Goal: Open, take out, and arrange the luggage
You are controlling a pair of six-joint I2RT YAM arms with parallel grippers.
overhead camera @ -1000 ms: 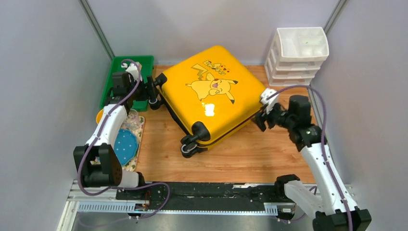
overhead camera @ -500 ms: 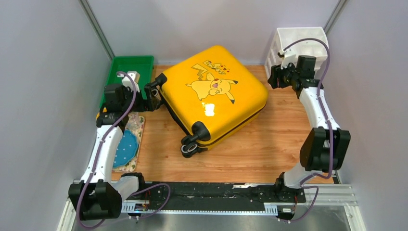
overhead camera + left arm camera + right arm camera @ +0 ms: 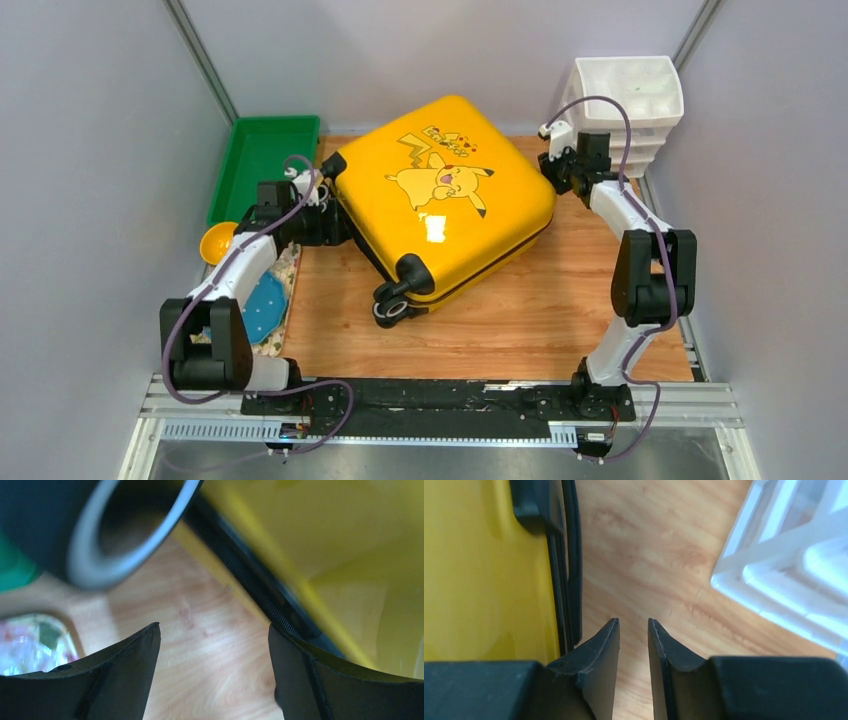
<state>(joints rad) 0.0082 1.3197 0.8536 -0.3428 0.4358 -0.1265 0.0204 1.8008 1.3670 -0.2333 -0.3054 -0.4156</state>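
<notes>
The yellow suitcase (image 3: 440, 195) with the Pikachu print lies flat and closed on the wooden table, its black wheels toward the front left. My left gripper (image 3: 338, 225) is low at its left side, jaws wide open and empty. In the left wrist view my left gripper (image 3: 214, 627) is over bare wood, with a black wheel (image 3: 125, 525) above and the suitcase's black zipper trim (image 3: 260, 590) by the right finger. My right gripper (image 3: 553, 172) is at the suitcase's back right corner. In the right wrist view my right gripper (image 3: 633, 621) is narrowly open and empty beside the yellow shell (image 3: 484, 580).
A green tray (image 3: 262, 160) stands at the back left. A white drawer unit (image 3: 625, 100) (image 3: 794, 570) stands at the back right, close to my right gripper. An orange bowl (image 3: 217, 240) and a blue plate (image 3: 262, 305) on a patterned mat lie at the left.
My right arm swung from the suitcase's front right side back toward the drawer unit, then to the back right corner. My left gripper moved forward from the back wheel along the left side.
</notes>
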